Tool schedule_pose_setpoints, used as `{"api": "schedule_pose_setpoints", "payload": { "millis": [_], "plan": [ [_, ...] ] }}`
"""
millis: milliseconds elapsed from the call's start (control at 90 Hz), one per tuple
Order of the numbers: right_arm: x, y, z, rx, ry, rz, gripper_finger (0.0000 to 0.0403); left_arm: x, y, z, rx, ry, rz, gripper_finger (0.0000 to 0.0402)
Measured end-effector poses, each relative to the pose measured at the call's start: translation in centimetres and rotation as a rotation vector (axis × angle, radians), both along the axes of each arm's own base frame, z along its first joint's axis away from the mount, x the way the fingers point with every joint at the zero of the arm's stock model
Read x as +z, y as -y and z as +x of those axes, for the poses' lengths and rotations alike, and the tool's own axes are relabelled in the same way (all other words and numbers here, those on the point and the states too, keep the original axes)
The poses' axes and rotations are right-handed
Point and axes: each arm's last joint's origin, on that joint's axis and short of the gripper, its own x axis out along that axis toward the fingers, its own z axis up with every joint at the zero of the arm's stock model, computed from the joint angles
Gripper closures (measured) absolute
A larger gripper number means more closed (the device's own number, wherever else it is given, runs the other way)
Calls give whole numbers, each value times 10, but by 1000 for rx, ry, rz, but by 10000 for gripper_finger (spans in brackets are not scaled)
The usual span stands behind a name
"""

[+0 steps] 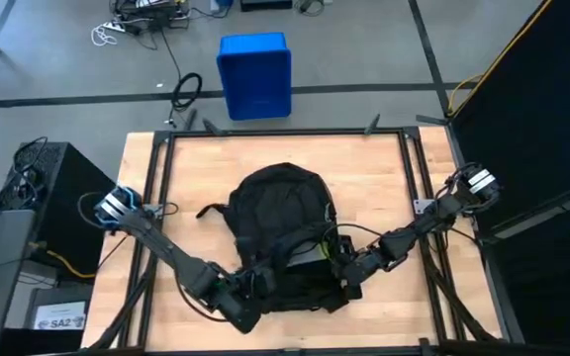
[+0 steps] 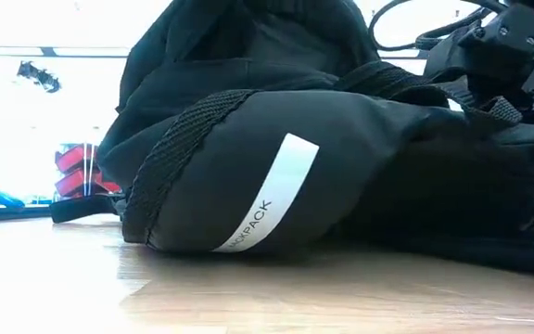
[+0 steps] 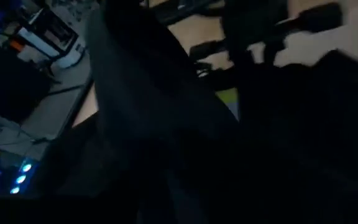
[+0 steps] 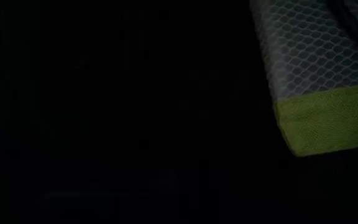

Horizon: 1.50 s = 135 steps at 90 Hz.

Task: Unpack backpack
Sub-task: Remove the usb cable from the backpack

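On the wooden table (image 1: 384, 168), near its middle, lies the backpack (image 1: 280, 213), rounded top pointing away from your arms and its opening end toward them. Both grippers work at that near end. Your left gripper (image 1: 250, 297) sits at the bag's near left corner, pressed into the cloth; your right gripper (image 1: 349, 265) is at the near right side, its camera looking into the dark of the bag past a strip of grey mesh with a yellow-green band (image 4: 325, 127). A trace of that same yellow-green shows in the opening from above. Whether either gripper's fingers are spread or pinching fabric, you cannot tell: the black cloth hides them in every view.

Expect the bag to handle as soft, slack cloth. It will fold, sag and drag rather than lift as one piece, and a pinch on loose fabric will likely just stretch a flap. Woven straps (image 2: 170, 158) and the edge of the opening look like firmer holds. One gripper holding the mouth open while the other reaches in seems the sensible split. The mesh thing inside appears light, and its stitched band offers a good place to grasp.
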Motion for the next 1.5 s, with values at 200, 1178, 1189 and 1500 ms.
{"api": "schedule_pose_setpoints", "payload": {
  "millis": [200, 1178, 1189, 1500],
  "plan": [
    [0, 1, 1, -11, 10, -8, 402, -15, -29, 15, 129, -53, 24, 149],
    [84, -24, 41, 106, 545, -117, 402, -6, -45, 38, 115, 8, 90, 401],
    [83, -24, 41, 106, 544, -117, 402, -5, -44, 38, 110, 10, 94, 401],
    [37, -24, 55, 139, 402, -95, 402, 32, -37, 50, 73, 116, 112, 401]
  ]
}}
